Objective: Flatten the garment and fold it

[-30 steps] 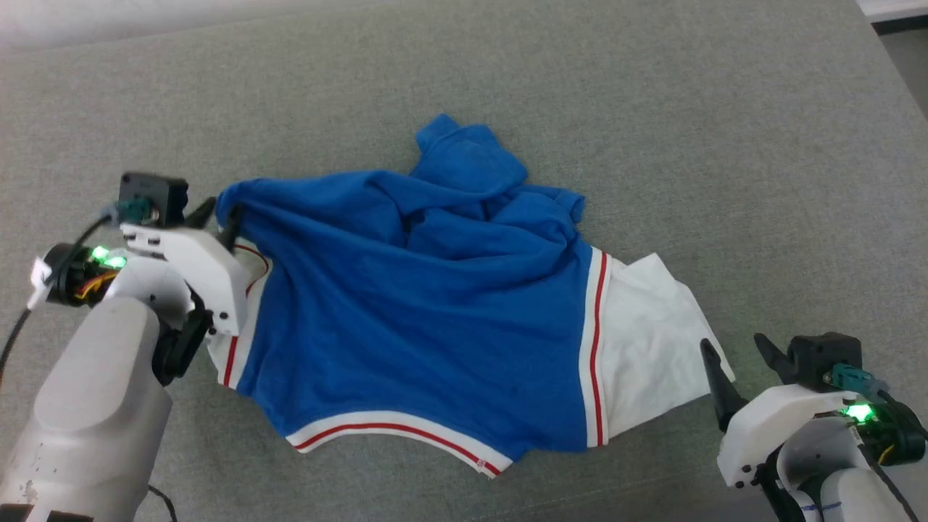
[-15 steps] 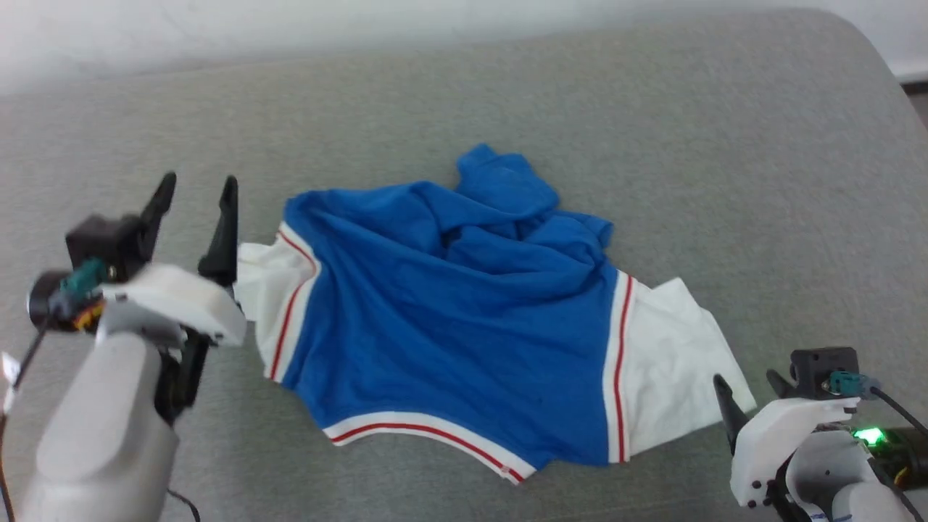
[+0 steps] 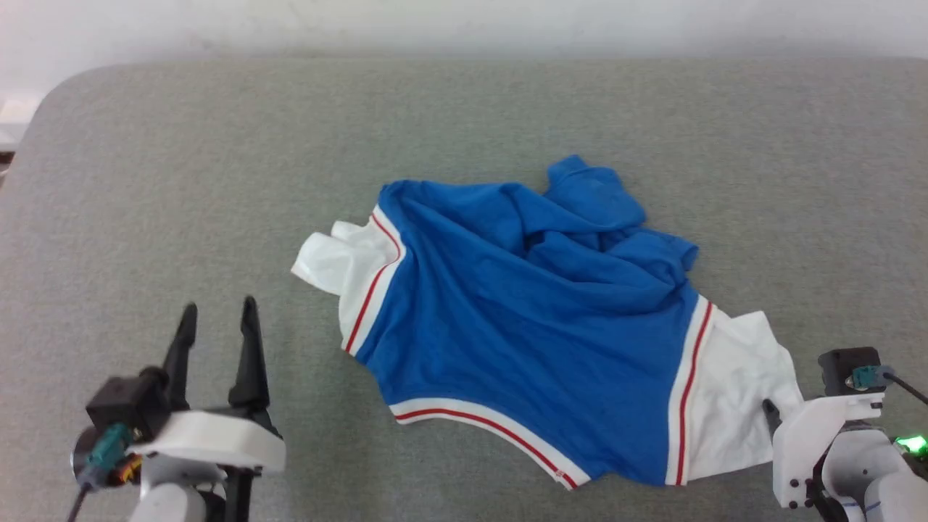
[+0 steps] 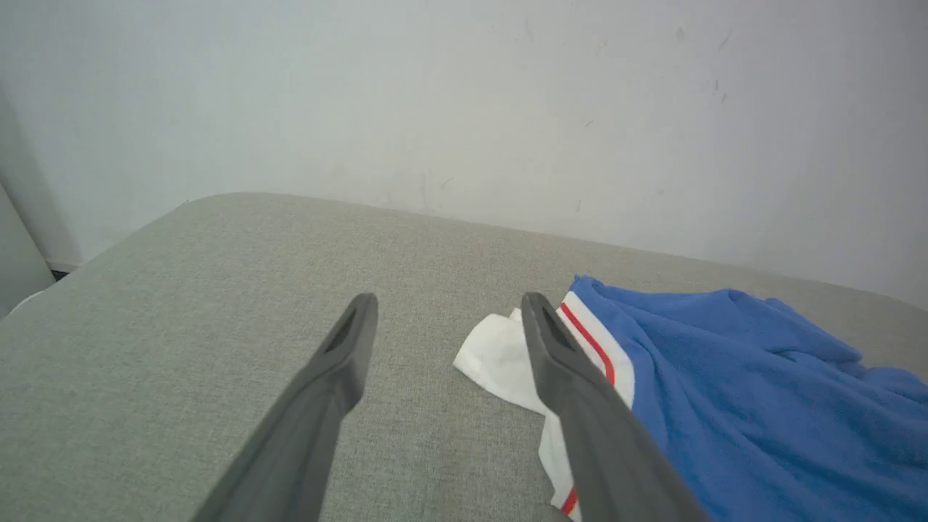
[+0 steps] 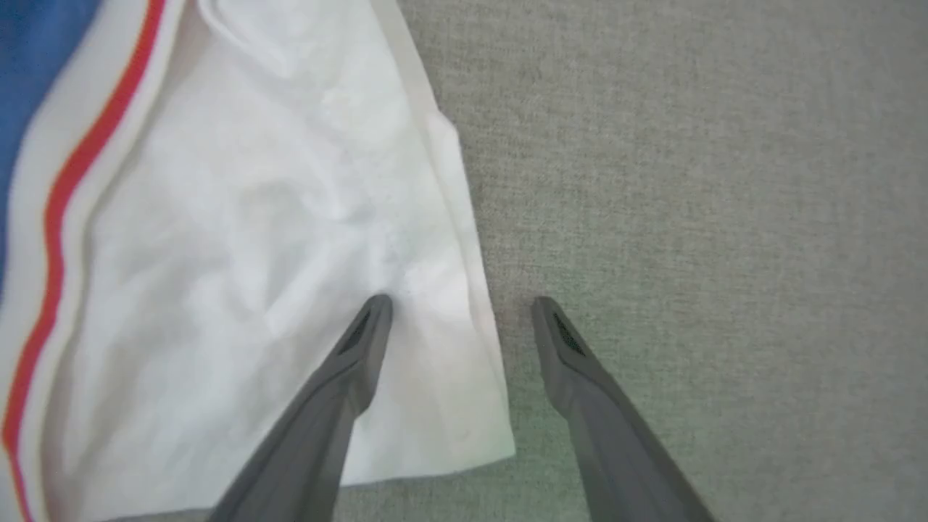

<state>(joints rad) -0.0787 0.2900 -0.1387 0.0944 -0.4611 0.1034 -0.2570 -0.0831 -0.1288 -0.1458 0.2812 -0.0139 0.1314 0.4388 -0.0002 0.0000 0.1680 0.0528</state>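
Note:
The garment lies crumpled on the grey cushioned surface: a blue body bunched at the far side, and white sleeves with red-and-white trim at both ends. My left gripper stands open at the lower left, empty and well clear of the left sleeve. In the left wrist view that gripper points past the white sleeve toward the wall. My right gripper is open, its fingers on either side of the edge of the right white sleeve, holding nothing.
A pale wall runs behind the surface. The surface's rounded far-left corner drops off to the floor. Bare grey fabric stretches to the right of the right sleeve.
My left gripper has let go of the blue edge, opened and drawn back to the lower left. The released cloth has settled. The camera has shifted, so the garment sits further right.

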